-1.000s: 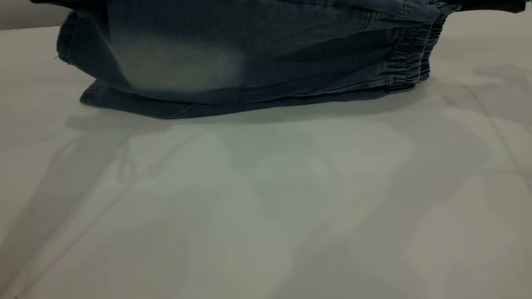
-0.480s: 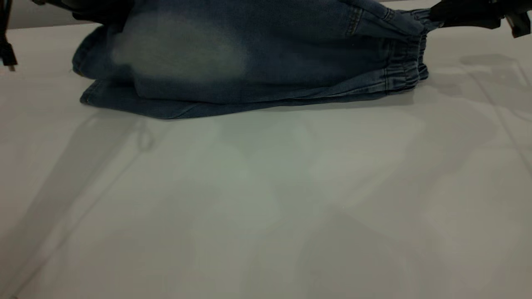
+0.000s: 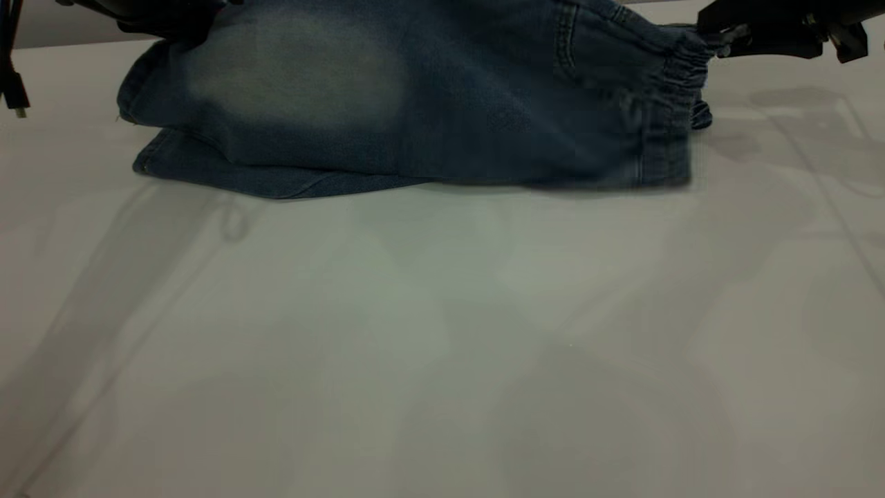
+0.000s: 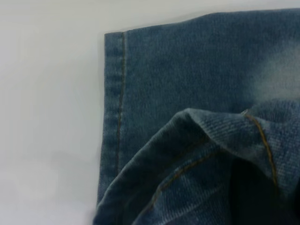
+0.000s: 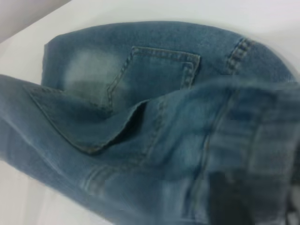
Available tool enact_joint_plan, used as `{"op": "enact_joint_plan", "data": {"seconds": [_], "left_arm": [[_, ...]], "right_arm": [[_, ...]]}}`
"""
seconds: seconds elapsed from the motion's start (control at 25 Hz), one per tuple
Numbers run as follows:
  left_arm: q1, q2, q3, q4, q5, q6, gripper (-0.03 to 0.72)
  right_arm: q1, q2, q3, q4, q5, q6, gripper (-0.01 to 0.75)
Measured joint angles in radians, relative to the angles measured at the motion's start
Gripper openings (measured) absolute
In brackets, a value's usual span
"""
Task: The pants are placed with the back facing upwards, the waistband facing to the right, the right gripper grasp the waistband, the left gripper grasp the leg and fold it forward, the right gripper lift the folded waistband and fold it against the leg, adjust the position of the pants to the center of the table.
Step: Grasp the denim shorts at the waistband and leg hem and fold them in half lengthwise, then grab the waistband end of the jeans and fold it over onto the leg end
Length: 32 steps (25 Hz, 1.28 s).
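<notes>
The blue denim pants lie across the far part of the white table, with one half raised and draped toward the front over the lower layer. My left gripper is at the far left, shut on the leg; the left wrist view shows bunched denim at its jaws and the stitched hem flat below. My right gripper is at the far right, opening at the elastic waistband. A back pocket shows in the right wrist view, and the gathered waistband hangs close to the jaws.
A black cable hangs at the far left edge. The lower leg's hem sticks out in front at the left. Bare table surface stretches in front of the pants toward the near edge.
The raised denim layer has come down and forward over the lower layer. Its waistband end now hangs to the front edge at the right, and both grippers have come into view.
</notes>
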Motion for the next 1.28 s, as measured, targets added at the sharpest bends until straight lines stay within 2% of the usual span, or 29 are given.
{"op": "enact_joint_plan", "data": {"seconds": [0.16,0.24,0.32,0.56,0.68,0.8,0.96,1.08,1.28], "left_arm": [[0.007,0.0,-0.001,0.021,-0.015,0.0,0.096],[0.009,0.0,-0.001,0.023,-0.014,0.0,0.096],[0.011,0.0,-0.001,0.023,-0.014,0.0,0.096],[0.049,0.01,-0.001,0.072,-0.065,0.0,0.111],[0.05,0.029,-0.001,0.101,-0.089,0.0,0.184],[0.049,0.051,-0.001,0.102,-0.112,-0.001,0.303],[0.049,0.059,0.0,0.101,-0.133,-0.003,0.42],[0.049,0.058,-0.006,0.1,-0.138,-0.008,0.465],[0.045,0.057,-0.042,0.096,-0.07,-0.008,0.475]], "right_arm": [[0.0,-0.001,0.0,0.001,-0.007,0.007,0.486],[-0.001,-0.001,0.0,0.001,-0.006,0.009,0.547],[-0.001,-0.001,0.0,0.0,-0.005,0.017,0.577],[-0.001,-0.001,0.0,0.0,0.002,0.019,0.579],[-0.001,-0.001,0.0,0.0,0.002,0.019,0.579],[-0.001,-0.001,0.0,0.0,0.0,0.02,0.578],[-0.001,-0.001,0.0,0.0,0.001,0.019,0.578],[-0.001,-0.001,0.0,-0.001,0.002,0.044,0.578],[-0.003,-0.001,0.001,-0.059,0.033,0.114,0.578]]}}
